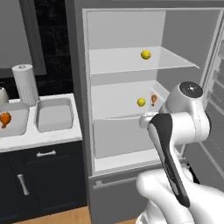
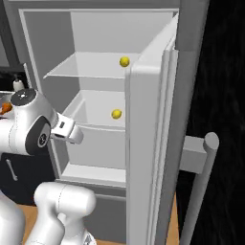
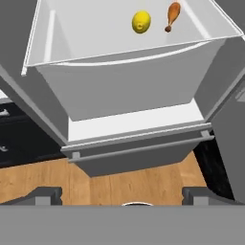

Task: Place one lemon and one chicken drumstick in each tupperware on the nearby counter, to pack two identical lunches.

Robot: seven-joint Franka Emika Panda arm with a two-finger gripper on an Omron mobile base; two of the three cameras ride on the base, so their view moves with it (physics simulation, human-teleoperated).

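In the open fridge, one lemon (image 1: 145, 54) (image 2: 124, 61) lies on the upper shelf. A second lemon (image 1: 141, 102) (image 2: 116, 114) (image 3: 141, 22) lies on the shelf below, with a chicken drumstick (image 1: 153, 99) (image 3: 172, 14) just to its right. On the counter (image 1: 43, 138) stand two grey tupperware boxes. The left tupperware (image 1: 19, 127) holds a drumstick (image 1: 5, 118). Nothing lies in the right tupperware (image 1: 54, 116). My gripper (image 3: 123, 194) is open and holds nothing. It hangs in front of the fridge, a little above the lower shelf's height, pointing down toward the bottom of the fridge.
The fridge door (image 2: 153, 143) stands open on the right, close to my arm. A paper towel roll (image 1: 25, 83) stands behind the tupperware. Dark cabinets (image 1: 39, 179) sit under the counter, above a wood floor (image 3: 119, 184).
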